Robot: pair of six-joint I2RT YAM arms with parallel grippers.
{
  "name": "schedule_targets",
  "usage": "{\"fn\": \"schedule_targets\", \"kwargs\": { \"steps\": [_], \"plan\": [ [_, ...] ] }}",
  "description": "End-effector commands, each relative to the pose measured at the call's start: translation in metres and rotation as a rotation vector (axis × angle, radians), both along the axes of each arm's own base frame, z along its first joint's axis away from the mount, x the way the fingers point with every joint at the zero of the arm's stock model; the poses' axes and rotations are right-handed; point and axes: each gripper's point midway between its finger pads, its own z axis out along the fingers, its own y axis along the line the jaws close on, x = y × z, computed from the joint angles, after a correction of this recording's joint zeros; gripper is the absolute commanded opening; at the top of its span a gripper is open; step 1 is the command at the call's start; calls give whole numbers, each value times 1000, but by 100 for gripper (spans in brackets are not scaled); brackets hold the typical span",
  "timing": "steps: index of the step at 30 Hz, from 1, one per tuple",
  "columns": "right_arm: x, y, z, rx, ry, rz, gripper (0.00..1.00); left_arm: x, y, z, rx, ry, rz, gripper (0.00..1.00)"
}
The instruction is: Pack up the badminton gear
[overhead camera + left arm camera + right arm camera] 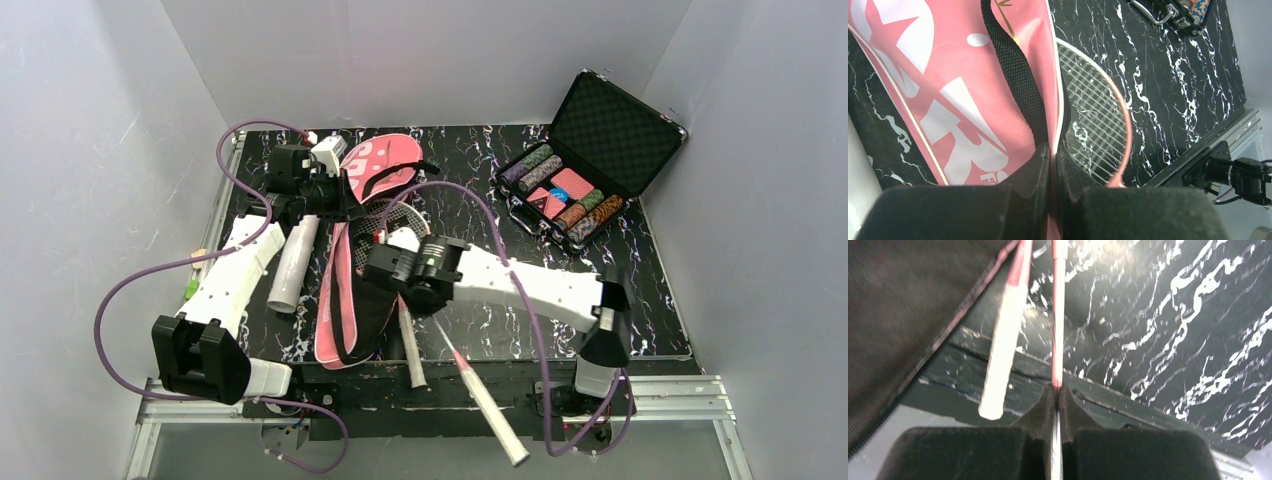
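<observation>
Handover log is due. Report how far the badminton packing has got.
Done: nothing fully packed; the bag lies open with a racket head at its mouth. In hand: left end effector pinches the bag's edge; right end effector is shut on the shaft of one racket. Left: the second racket lies with its handle outside, the tube sits beside the bag, and the bag needs closing.

Plain grey-white walls around a black white-veined marble tabletop.
</observation>
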Motion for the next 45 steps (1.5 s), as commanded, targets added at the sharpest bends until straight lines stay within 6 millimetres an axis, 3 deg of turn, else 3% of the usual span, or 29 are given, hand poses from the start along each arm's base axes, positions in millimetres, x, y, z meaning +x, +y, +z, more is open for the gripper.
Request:
{"fn": "schedule_targets", "kwargs": {
  "steps": [1,5,11,17,24,34,45],
  "plan": [
    [31,31,14,9,-102,44,1,2,-11,33,-71,-88,-53,0],
    [56,45,8,0,-126,31,1,-3,-14,31,-81,-74,-81,0],
    [101,51,1,14,-158,-57,1,-8,-17,28,-89,-54,-111,0],
    [125,72,-1,47,-161,-89,1,-11,-21,25,-103,-30,-136,0],
    [156,79,-20,85,-149,-171,1,-17,-24,17,-118,12,-158,0],
    [192,86,-26,189,-123,-277,1,-25,-29,13,-131,41,-187,0],
    [207,106,-45,287,-45,-336,1,-27,-31,13,-132,43,-199,0]
  ]
}}
